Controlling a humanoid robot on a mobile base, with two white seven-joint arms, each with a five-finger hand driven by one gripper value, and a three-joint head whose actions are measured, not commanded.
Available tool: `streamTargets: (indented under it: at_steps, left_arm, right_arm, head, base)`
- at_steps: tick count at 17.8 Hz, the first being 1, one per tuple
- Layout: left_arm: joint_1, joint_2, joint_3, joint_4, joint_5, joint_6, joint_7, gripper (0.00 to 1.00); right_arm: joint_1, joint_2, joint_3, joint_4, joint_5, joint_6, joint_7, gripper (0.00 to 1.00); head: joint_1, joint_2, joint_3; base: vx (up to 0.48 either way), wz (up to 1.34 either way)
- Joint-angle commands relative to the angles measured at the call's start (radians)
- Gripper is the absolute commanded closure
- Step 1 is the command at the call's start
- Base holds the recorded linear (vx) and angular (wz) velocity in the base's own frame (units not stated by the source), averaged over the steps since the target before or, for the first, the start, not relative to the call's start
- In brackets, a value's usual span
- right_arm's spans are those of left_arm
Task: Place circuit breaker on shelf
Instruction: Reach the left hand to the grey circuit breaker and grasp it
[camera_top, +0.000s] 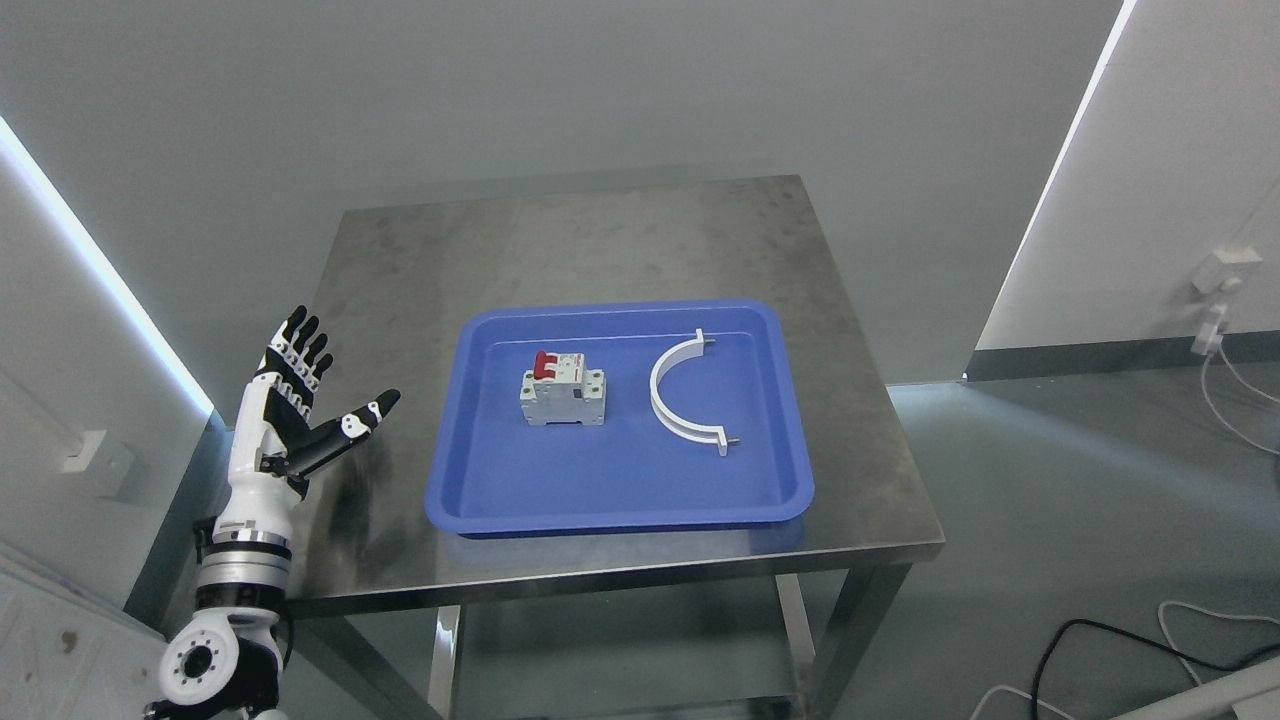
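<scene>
In the tray (620, 510), right of the empty left hand (290, 405), lies the breaker (562, 392).

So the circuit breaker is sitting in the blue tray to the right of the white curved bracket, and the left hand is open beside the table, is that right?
Not quite. In the head view the circuit breaker sits to the left of the white curved bracket, not the right. Both lie in the blue tray, and the left hand is open beside the table, holding nothing.
</scene>
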Motion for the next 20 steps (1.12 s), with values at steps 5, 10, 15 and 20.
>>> streamTargets:
  at_steps: [5, 10, 15, 20]
  left_arm:
    - [-0.027, 0.017, -0.038, 0.001, -0.002, -0.011, -0.113, 0.00]
    - [-0.119, 0.163, -0.183, 0.004, -0.139, 0.004, -0.257, 0.01]
    - [-0.189, 0.150, -0.285, 0.004, -0.310, 0.108, -0.389, 0.01]
    - [-0.268, 0.152, -0.376, 0.007, -0.315, 0.228, -0.409, 0.07]
  right_arm:
    - [0.000, -0.017, 0.020, 0.000, 0.000, 0.065, 0.000, 0.00]
    - [0.000, -0.017, 0.020, 0.000, 0.000, 0.065, 0.000, 0.00]
    - [0.000, -0.017, 0.020, 0.000, 0.000, 0.065, 0.000, 0.00]
    - [0.000, -0.017, 0.020, 0.000, 0.000, 0.065, 0.000, 0.00]
  head:
    - [0.0000, 0.000, 0.000]
    - [0.0000, 0.000, 0.000]
    - [0.0000, 0.000, 0.000]
    - [0.0000, 0.000, 0.000]
  base:
    - [0.000, 0.00]
    - [0.000, 0.00]
    - [0.000, 0.00]
    - [0.000, 0.00]
